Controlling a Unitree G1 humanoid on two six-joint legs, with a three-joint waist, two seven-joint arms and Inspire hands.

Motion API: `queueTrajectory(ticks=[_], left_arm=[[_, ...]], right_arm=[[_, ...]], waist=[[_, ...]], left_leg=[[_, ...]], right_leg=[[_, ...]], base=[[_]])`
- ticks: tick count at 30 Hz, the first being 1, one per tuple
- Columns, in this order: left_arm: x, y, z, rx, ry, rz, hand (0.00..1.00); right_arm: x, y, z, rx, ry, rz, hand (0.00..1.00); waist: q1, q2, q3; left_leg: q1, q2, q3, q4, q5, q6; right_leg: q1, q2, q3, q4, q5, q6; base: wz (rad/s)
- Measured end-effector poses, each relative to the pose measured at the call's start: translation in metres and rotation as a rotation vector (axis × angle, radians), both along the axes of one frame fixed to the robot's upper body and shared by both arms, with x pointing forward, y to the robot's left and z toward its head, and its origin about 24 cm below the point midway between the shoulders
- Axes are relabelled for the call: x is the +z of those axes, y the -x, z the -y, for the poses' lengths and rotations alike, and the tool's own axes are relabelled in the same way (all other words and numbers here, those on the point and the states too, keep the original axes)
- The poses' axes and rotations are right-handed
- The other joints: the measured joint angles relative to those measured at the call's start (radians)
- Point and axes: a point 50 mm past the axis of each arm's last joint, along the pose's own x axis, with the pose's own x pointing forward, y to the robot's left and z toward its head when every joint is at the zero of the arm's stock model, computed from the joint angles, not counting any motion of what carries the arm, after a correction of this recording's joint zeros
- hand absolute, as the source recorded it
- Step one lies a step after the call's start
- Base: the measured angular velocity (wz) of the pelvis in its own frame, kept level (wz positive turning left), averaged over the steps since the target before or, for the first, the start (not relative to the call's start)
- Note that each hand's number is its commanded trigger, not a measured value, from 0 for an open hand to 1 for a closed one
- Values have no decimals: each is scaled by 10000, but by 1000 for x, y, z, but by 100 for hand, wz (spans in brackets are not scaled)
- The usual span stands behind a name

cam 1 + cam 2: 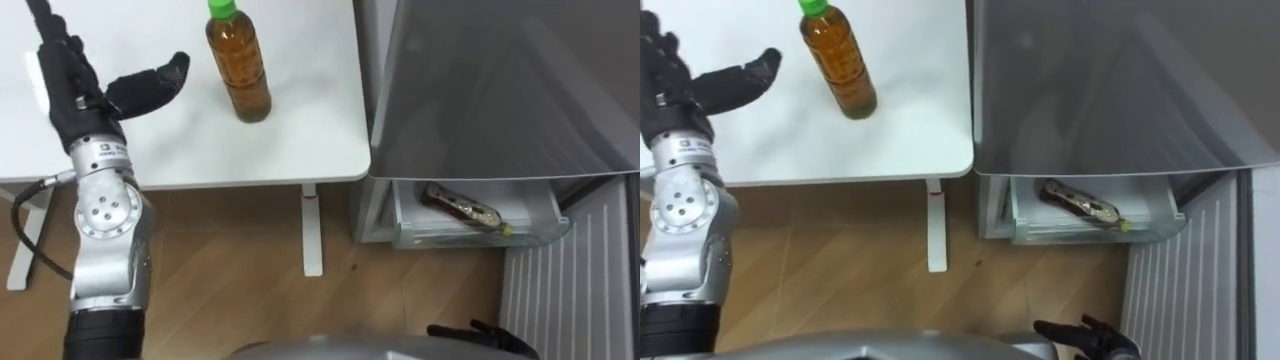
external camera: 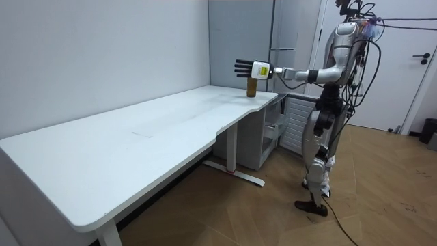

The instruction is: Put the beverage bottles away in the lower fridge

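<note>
- Bottle (image 1: 238, 65), left eye view: amber drink in smooth clear plastic, cylindrical, green cap. It stands upright on the matt white counter (image 1: 300, 140), near the fridge-side edge.
- Left hand (image 1: 110, 95), same view: black fingers on a metal wrist. It hovers just beside the bottle without touching, fingers straight and thumb spread toward it.
- Step in hand, as judged: reach and grasp. It is best to wrap round the wide mid-body, below the tapering shoulder. The hold should be square, because the slick wall may slip or tip.
- Drawer (image 1: 450, 238), same view: pale plastic, standing open at the fridge's foot. A second bottle (image 1: 462, 208) lies on its side inside.
- Room view: the robot stands at the counter's end beside the grey fridge (image 2: 293, 34), left arm stretched level over the counter.
- Right hand (image 1: 1090, 338), right eye view: low at the robot's side, fingers loosely spread, empty.
</note>
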Motion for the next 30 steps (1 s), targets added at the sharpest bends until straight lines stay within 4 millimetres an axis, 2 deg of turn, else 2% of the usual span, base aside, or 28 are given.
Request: queueTrajectory(ticks=[3,10,18,21,30], left_arm=[[-2,-5,2,-429,972,-99,0],[-2,-16,6,-917,1398,-380,0],[0,-31,7,-1713,2081,-744,0],[-1,-39,5,-1902,2298,-853,0],[-23,-36,-4,-1794,2743,-1885,0]], right_arm=[[0,-1,0,-11,7,1,0],[-1,1,0,-135,163,-271,0],[-1,4,3,-717,108,-515,0],[0,6,4,-847,183,-537,0],[0,10,8,-1188,477,-631,0]], waist=[[-42,8,-6],[-113,21,-13],[-352,214,-110],[-351,272,-73],[-494,308,-71]], left_leg=[[50,1,79,-4,-1,0],[37,-1,200,1,-1,1],[73,41,342,-12,-3,0],[193,51,392,-37,-3,-1],[216,71,553,-164,-2,-2]], right_leg=[[-50,-5,62,1,1,-1],[-88,-10,168,1,1,0],[-77,28,323,27,16,-25],[-67,40,426,37,21,-33],[-173,81,631,44,26,-39]], base=[[-10],[-3],[-4],[-9],[-6]])
